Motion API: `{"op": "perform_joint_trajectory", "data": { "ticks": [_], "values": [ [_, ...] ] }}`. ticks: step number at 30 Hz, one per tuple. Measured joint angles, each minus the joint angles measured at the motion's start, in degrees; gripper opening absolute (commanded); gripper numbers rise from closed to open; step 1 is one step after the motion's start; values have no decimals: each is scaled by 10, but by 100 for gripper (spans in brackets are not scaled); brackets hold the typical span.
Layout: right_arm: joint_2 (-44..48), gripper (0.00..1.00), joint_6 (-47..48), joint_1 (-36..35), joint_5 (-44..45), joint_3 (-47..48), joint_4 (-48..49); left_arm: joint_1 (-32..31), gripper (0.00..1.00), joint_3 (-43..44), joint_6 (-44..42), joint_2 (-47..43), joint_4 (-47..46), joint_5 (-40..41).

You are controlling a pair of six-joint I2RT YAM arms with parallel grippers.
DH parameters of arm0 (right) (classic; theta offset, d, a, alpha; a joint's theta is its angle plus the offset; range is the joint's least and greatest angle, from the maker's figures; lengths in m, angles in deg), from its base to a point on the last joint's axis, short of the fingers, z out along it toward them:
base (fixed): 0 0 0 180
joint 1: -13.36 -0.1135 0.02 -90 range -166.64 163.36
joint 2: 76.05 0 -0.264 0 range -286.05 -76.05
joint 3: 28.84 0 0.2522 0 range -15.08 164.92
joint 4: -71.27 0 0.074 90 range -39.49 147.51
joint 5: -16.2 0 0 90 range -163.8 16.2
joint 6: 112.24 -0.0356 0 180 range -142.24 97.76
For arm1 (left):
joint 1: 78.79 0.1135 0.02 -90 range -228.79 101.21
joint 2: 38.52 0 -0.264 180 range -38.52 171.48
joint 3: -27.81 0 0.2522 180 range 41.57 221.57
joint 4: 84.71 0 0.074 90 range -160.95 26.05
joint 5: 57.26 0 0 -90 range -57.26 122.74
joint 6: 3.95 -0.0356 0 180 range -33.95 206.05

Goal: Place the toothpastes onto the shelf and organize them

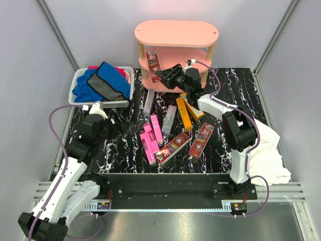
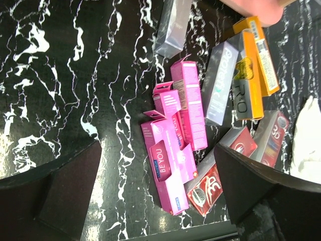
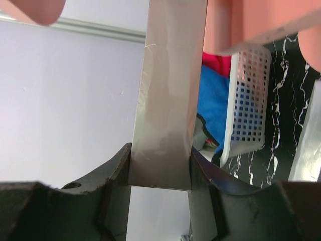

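Top external view: the right gripper [image 1: 162, 76] pinches one toothpaste box [image 1: 153, 59] by its lower end, inside the front of the shelf [image 1: 175, 32], under the top tier.

Gripping the end rather than the middle probably lets the box be stood on end and leaves room for others. Its long axis runs close to upright, top end leaning a little left and away from the arms. I cannot tell whether its foot touches a tier. In the right wrist view it juts straight out from the jaws, a silver-grey face toward the lens, with the white bin [image 3: 248, 100] behind. The left gripper [image 2: 156, 148] hangs spread wide above the loose toothpastes [image 1: 175, 133], which lie flat on the table [image 1: 125, 145] at mixed angles, likely poised for the next pick.
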Motion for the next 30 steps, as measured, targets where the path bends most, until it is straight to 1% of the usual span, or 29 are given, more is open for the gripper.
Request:
{"op": "perform_joint_trajectory", "data": {
  "ticks": [9,20,23,24,26,27,30],
  "values": [
    [-63,18,-36,3,37,96,-54,0,99,-16,-5,9,-6,-3],
    [-137,22,-64,3,83,212,-96,0,99,-40,-5,-6,-9,-9],
    [-159,25,-64,2,95,249,-112,0,99,-41,-5,-7,-10,-15],
    [-164,29,-63,2,97,257,-117,0,99,-42,-5,-7,-10,-17],
    [-171,33,-59,2,101,273,-129,0,99,-42,-4,-7,-10,-23],
    [-173,41,-58,1,103,278,-133,0,99,-42,-4,-7,-12,-28],
    [-176,52,-52,1,107,287,-144,0,99,-43,-3,-7,-18,-40]
  ]
}}
